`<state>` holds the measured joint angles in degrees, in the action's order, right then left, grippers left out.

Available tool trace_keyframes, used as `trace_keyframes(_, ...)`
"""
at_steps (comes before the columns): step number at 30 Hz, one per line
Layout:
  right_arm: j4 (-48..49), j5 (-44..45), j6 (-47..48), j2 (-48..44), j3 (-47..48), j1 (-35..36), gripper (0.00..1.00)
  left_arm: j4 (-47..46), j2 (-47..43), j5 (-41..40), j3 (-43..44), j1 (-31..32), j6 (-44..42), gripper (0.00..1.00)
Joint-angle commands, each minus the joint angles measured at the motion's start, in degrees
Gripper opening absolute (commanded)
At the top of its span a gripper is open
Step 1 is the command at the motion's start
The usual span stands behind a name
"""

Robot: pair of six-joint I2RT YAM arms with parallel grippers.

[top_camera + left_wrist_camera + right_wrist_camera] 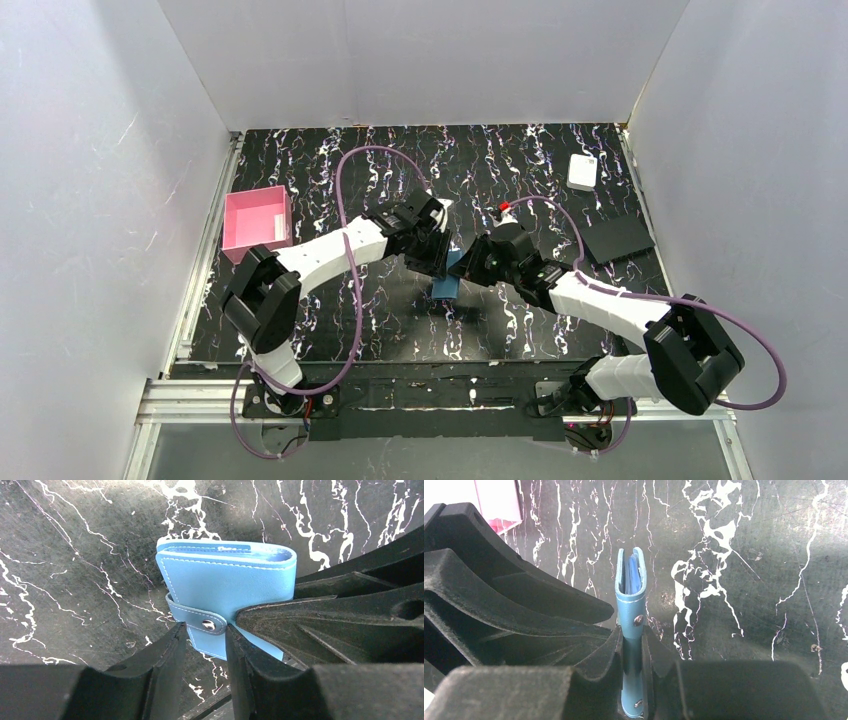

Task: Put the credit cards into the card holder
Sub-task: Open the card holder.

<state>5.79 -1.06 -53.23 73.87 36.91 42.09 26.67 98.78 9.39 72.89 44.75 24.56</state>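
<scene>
The teal card holder (446,284) is folded shut with its tab snapped and is held on edge just above the table centre. My right gripper (468,268) is shut on its spine edge; in the right wrist view the card holder (630,600) stands edge-on between the right gripper's (633,635) fingers. My left gripper (432,258) meets it from the left. In the left wrist view the left gripper (202,630) is nearly closed, its tips on the card holder (225,585) at either end of the snap tab. No loose credit cards show; pale layers sit inside the fold.
A pink square tray (256,220) stands at the left of the table and shows in the right wrist view (499,505). A thick white box (583,171) lies at the back right. A flat black rectangle (617,239) lies right of the grippers.
</scene>
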Motion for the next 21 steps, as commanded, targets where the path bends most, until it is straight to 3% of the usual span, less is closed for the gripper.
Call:
trace_keyframes(1,3.23,-1.56,-0.68,-3.03,3.93,0.45,0.01,4.99,1.95,-6.32,3.12,0.20,-0.64,0.31)
trace_keyframes(7,0.29,0.70,0.03,-6.58,3.43,0.43,0.01,11.83,4.40,-15.86,6.79,0.25,-2.40,0.20)
trace_keyframes(11,-2.35,3.94,1.35,-9.05,3.30,-0.07,0.01,12.12,3.69,-16.85,6.86,0.10,-3.33,0.02)
trace_keyframes(13,-2.20,2.27,1.74,-9.44,2.63,-1.40,0.01,11.46,2.71,-15.91,6.40,-0.08,-4.04,0.00)
trace_keyframes(17,3.83,-7.57,3.92,-10.48,-0.99,-6.60,0.01,7.51,-0.66,-9.00,3.54,-2.11,-5.05,0.00)
trace_keyframes(21,14.80,-26.69,3.57,-8.22,-5.52,-16.13,0.01,3.31,-4.11,3.69,1.23,-4.57,-7.39,0.00)
